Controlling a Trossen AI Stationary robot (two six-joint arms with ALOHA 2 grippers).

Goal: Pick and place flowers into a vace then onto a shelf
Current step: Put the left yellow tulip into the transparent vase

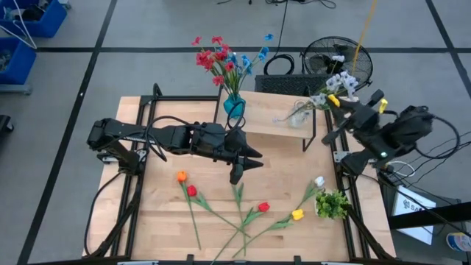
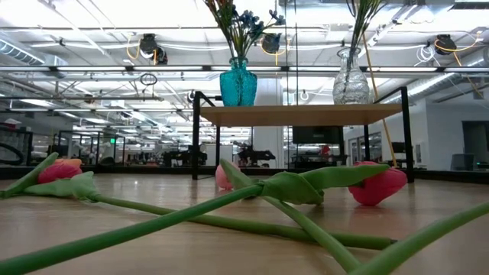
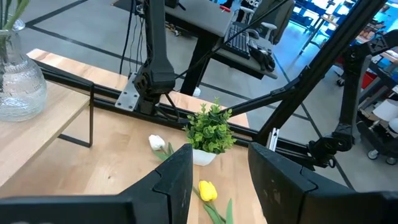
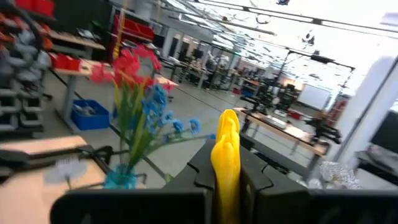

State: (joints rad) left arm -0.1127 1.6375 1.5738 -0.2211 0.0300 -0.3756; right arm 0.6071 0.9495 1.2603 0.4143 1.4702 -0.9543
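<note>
Several flowers lie flat on the table: orange point(image 1: 181, 177), red point(image 1: 191, 191), red point(image 1: 263, 207), yellow point(image 1: 297, 215) and white point(image 1: 319, 181). On the shelf point(image 1: 268, 121) stand a teal vase point(image 1: 234, 107) with red and blue flowers point(image 1: 221, 59) and a clear glass vase point(image 1: 300, 115) with white flowers point(image 1: 340, 79). My left gripper point(image 1: 246, 163) hovers open over the table in front of the shelf, touching nothing. My right gripper point(image 1: 340, 103) is by the shelf's right end near the clear vase, shut on a yellow flower point(image 4: 226, 149). The low view shows neither gripper. My right gripper pinches the yellow flower's blossom point(image 4: 226, 140) between its two fingers, and the blossom's tip sticks out past the fingertips. The flower is lifted clear of table and shelf. The fingers and arm hide its stem.
A bushy green clump in a small white pot point(image 1: 333, 204) stands at the table's right near the white flower. The crossed stems point(image 2: 252, 206) lie over the table's near middle. Black frame rails point(image 1: 140, 125) run along the table's sides. A fan point(image 1: 331, 55) stands beyond the far edge.
</note>
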